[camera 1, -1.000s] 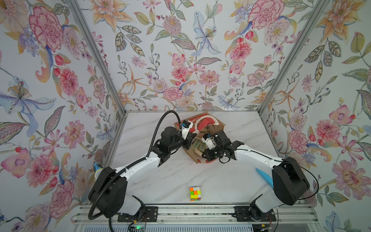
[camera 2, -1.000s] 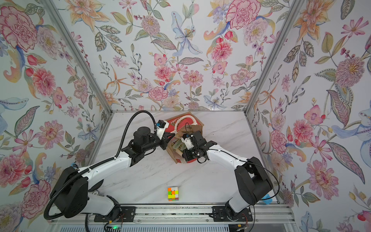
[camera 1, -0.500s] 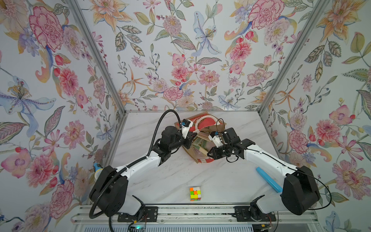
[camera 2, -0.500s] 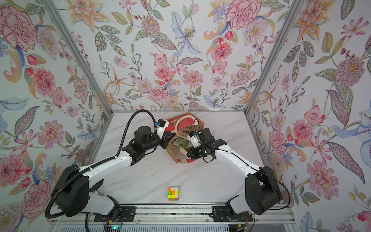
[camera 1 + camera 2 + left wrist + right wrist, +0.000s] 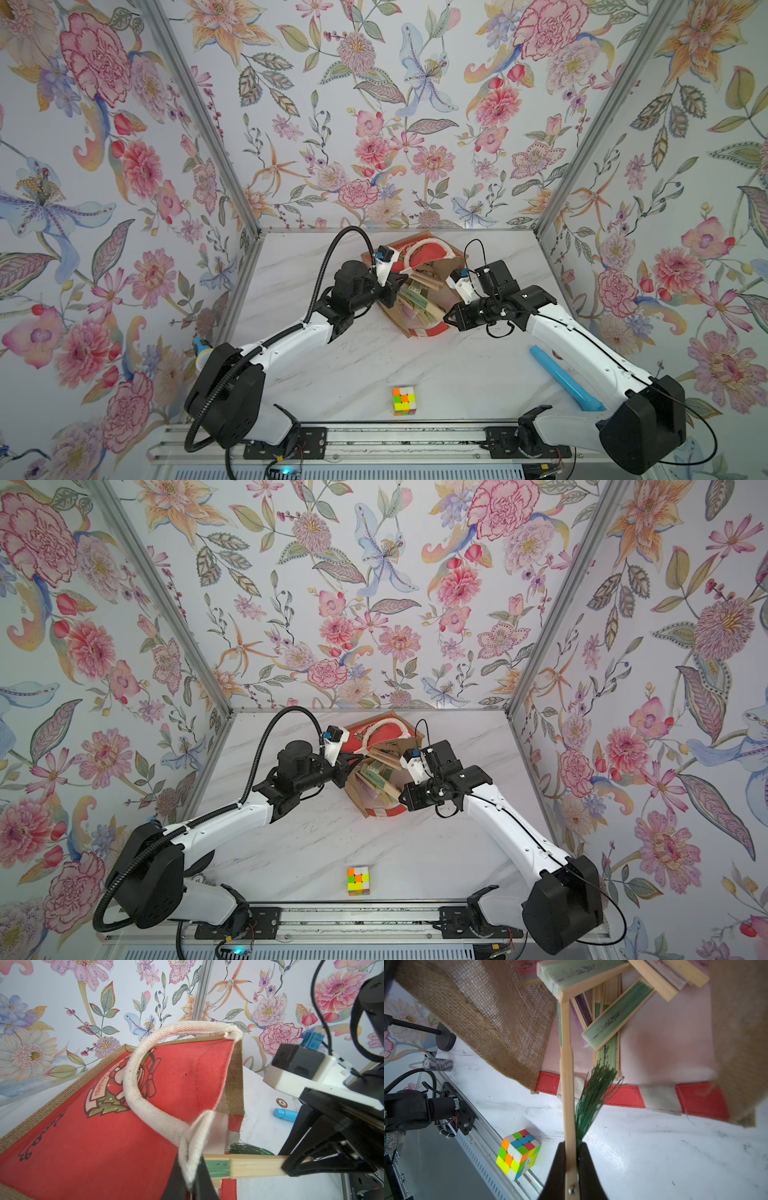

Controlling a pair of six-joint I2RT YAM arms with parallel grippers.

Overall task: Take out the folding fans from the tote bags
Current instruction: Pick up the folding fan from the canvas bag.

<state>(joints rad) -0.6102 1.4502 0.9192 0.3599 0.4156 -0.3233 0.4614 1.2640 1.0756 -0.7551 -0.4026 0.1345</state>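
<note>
Grips with the right gripper (image 5: 571, 1147), clamped shut, the bamboo end of one folding fan (image 5: 566, 1088) (green tassel (image 5: 591, 1101) alongside) poking from the mouth of the tote bag (image 5: 488, 1012), pinches its white handle (image 5: 149, 1109) in the closed left gripper (image 5: 190, 1167), with other fans (image 5: 616, 1016) piled inside and the table (image 5: 654, 1157) beneath.

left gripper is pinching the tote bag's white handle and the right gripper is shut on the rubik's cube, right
Not the cube: the right gripper is shut on a folding fan at its riveted end, as the right wrist view shows; the Rubik's cube sits untouched on the table. The left gripper does pinch the white handle of the tote bag.
</note>
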